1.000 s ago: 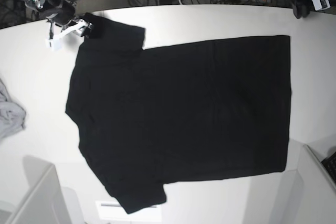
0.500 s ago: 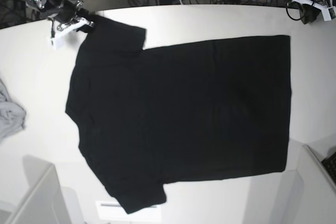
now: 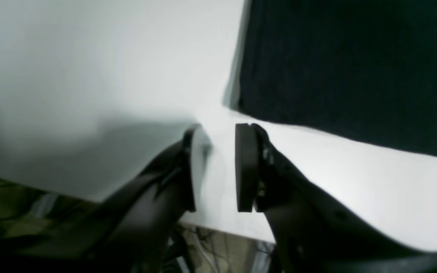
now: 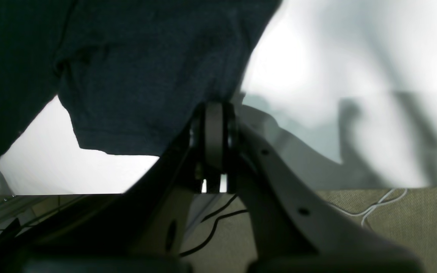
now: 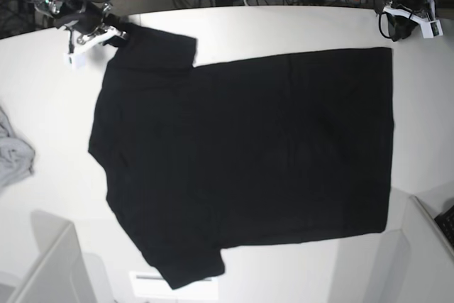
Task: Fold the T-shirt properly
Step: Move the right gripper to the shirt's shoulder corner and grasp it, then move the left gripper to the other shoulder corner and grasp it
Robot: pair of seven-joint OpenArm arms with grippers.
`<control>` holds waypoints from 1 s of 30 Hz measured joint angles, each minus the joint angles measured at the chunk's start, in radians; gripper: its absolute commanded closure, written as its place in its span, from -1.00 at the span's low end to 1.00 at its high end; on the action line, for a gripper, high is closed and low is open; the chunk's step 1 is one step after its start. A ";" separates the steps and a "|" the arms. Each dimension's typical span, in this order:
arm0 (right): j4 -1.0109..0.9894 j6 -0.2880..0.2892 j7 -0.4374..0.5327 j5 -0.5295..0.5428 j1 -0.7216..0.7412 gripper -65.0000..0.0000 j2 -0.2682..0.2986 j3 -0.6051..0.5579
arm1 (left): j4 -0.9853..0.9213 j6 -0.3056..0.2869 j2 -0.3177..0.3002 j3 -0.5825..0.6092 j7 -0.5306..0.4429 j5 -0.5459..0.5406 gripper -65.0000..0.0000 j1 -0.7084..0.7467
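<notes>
Currently the T-shirt (image 5: 245, 157) lies flat and spread across the white desk (image 5: 418, 118), plain black side up. The right gripper (image 4: 214, 113) has its jaws pressed together on the far sleeve's edge; the bite looks thin, so the cloth could slip out once the arm lifts, or only one layer could rise and leave the sleeve twisted. The left gripper (image 3: 214, 132) hovers with jaws partly apart, holding nothing, just beside the hem corner; closing from there could catch bare desk rather than fabric. Compared with a second ago, the right jaws have shut above the sleeve, and the left arm has shifted slightly beside that corner.
</notes>
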 measured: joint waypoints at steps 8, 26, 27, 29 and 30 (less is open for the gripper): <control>0.000 0.000 0.000 0.000 0.000 1.00 0.000 0.000 | -0.043 0.001 0.001 0.007 0.000 -0.007 0.56 -0.041; -0.052 0.000 0.011 0.021 0.016 1.00 0.014 -0.002 | -0.019 -0.062 0.000 -0.002 -0.083 -0.003 1.00 0.004; -0.052 0.000 0.011 0.020 0.016 1.00 0.014 -0.002 | -0.020 -0.062 0.000 -0.002 -0.082 -0.003 1.00 0.003; -0.052 0.000 0.011 0.020 0.016 1.00 0.014 -0.002 | -0.020 -0.062 0.000 -0.002 -0.083 -0.003 1.00 0.003; -0.052 0.000 0.010 0.020 0.016 1.00 0.014 -0.002 | -0.020 -0.062 0.000 -0.002 -0.083 -0.003 1.00 0.003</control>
